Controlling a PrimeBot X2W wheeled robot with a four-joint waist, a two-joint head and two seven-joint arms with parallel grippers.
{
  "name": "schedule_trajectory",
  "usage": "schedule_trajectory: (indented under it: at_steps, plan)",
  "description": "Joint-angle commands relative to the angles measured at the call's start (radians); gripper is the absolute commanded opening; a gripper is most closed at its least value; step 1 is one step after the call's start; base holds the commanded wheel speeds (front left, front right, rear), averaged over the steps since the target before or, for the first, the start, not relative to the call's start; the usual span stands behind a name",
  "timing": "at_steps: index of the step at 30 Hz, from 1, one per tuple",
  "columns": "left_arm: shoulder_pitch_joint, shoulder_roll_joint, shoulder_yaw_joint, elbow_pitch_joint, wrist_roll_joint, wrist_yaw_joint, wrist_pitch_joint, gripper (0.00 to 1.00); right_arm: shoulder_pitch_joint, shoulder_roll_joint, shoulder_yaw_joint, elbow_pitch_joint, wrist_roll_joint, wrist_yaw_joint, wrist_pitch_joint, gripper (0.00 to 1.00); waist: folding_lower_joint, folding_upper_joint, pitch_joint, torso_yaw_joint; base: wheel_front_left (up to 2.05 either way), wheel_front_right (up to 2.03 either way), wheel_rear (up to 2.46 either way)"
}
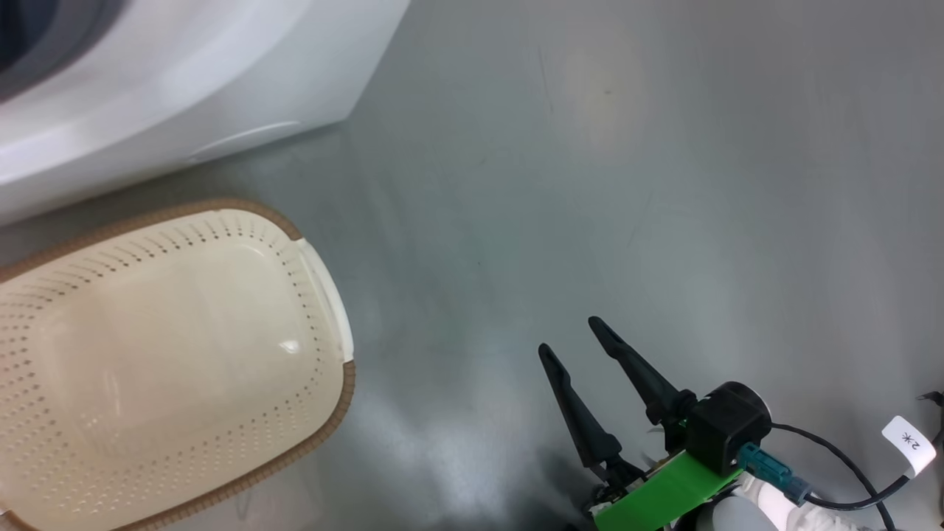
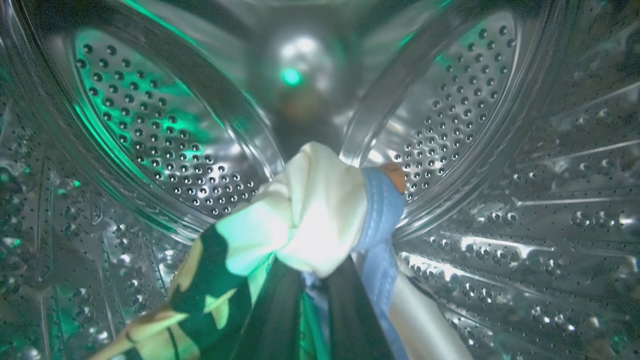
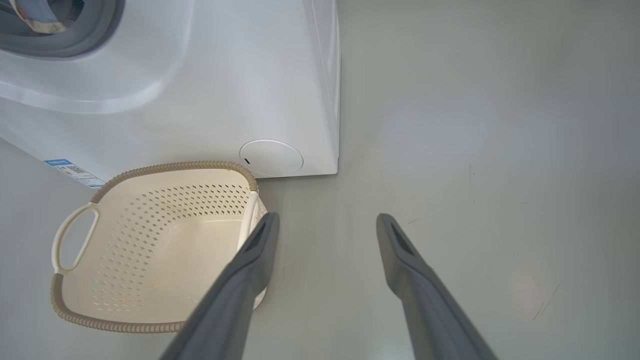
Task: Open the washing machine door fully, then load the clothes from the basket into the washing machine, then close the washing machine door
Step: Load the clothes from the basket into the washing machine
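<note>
- The left tool [image 2: 316,280] is clamped on the clothes [image 2: 310,210], inside the washing machine [image 2: 150,125] drum.
- The right tool [image 1: 571,337] has its fingers apart, above the floor [image 1: 590,184] near the basket [image 1: 317,317].

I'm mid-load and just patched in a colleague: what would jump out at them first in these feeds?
The shiny perforated drum surrounds the left gripper, which is shut on a bunch of clothes inside it. Next comes the cream basket on the floor beside the washer, with nothing visible in it. The right gripper hangs open over the floor to the basket's right.
</note>
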Motion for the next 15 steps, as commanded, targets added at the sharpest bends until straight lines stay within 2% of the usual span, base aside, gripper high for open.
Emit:
schedule_trajectory:
  at_steps: [1,8,15]
  plan:
    - [-0.030,0.051,0.016,-0.049,0.015,0.013,-0.006,0.00,0.013,-0.004,0.026,-0.021,0.007,0.002,-0.005,1.00,0.0000,-0.0001,0.016,-0.010,0.00,0.00,0.00]
    - [0.000,0.055,0.052,-0.171,0.082,0.063,-0.006,0.00,0.002,-0.004,0.038,-0.021,0.021,0.002,-0.005,1.00,0.0000,-0.0001,0.032,-0.021,0.00,0.00,0.00]
    - [0.031,0.041,0.034,-0.113,0.122,0.049,-0.006,0.00,0.004,-0.004,0.038,-0.016,0.031,0.002,-0.005,1.00,0.0000,-0.0001,0.023,-0.018,0.00,0.00,0.00]
